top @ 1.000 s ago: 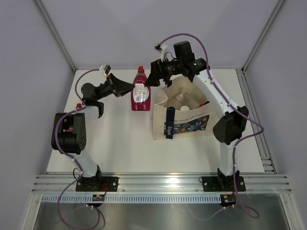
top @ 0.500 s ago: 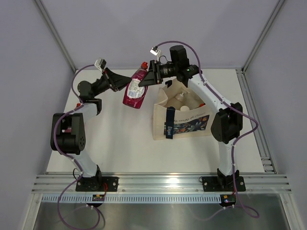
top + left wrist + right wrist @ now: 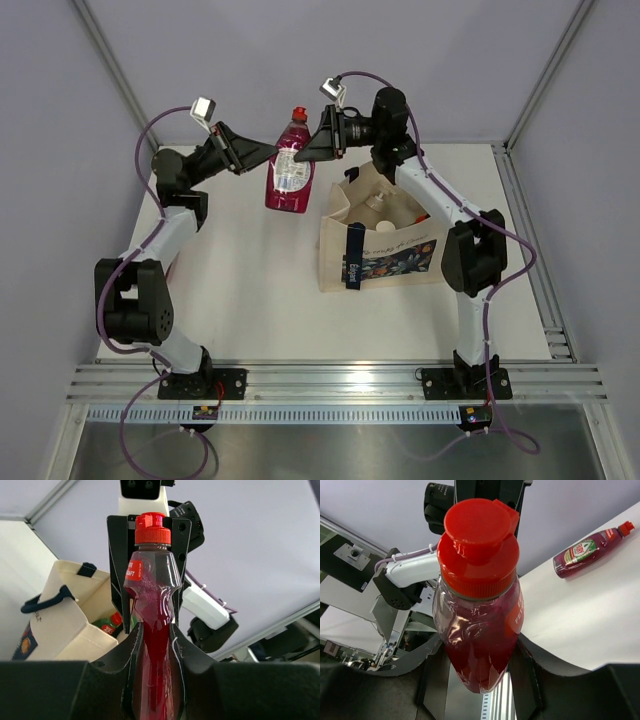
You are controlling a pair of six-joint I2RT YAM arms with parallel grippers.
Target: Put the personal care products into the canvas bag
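A red squeeze bottle (image 3: 288,172) with a red cap hangs in the air left of the canvas bag (image 3: 385,250), upright. My left gripper (image 3: 272,152) is shut on it from the left, and my right gripper (image 3: 305,152) is shut on its upper body from the right. In the left wrist view the bottle (image 3: 152,605) fills the gap of the left gripper (image 3: 152,650). In the right wrist view the bottle (image 3: 480,630) sits in the right gripper (image 3: 477,665). The open bag holds a white-capped bottle (image 3: 378,206) and a green one (image 3: 106,625).
A second red bottle (image 3: 590,550) lies on its side on the white table in the right wrist view; the top view does not show it. The bag's navy handle (image 3: 355,255) hangs over its front. Metal frame posts edge the table.
The red bottle was already hanging in the air and is now higher. The left arm rose with it. The right gripper swung left from the bag and shut on it.
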